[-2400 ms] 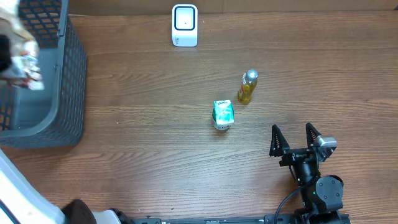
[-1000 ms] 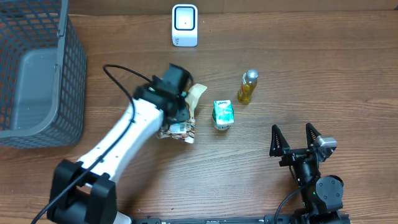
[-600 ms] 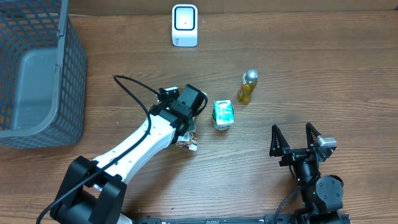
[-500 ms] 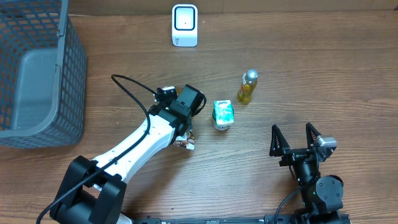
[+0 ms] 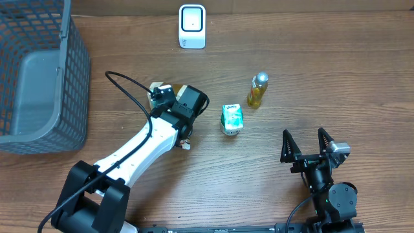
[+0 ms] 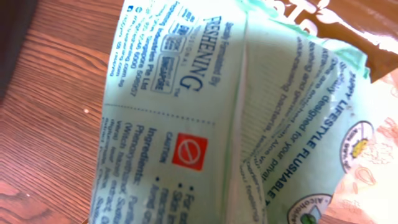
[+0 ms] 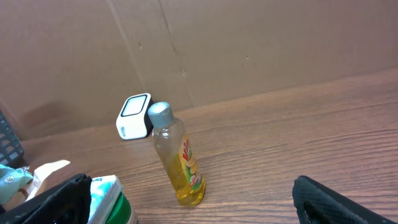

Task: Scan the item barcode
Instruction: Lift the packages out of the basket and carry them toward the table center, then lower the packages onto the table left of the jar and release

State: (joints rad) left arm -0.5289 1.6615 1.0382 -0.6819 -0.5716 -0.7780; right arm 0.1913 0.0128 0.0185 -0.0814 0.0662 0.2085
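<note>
A pale green wipes packet with printed text fills the left wrist view, its back seam facing the camera. From overhead only its cream edge and a small corner show beside my left gripper, which is shut on it over the table's middle, left of a green tissue box. The white scanner stands at the far edge. My right gripper rests open at the near right with nothing between its fingers. No barcode is visible.
A yellow bottle stands upright right of the tissue box, also seen as the bottle in the right wrist view. A grey mesh basket occupies the far left. A cardboard wall backs the table.
My left arm brought the packet from the basket to the table's middle, then turned its wrist, so the packet now sits mostly hidden beneath it. The right arm has not moved.
</note>
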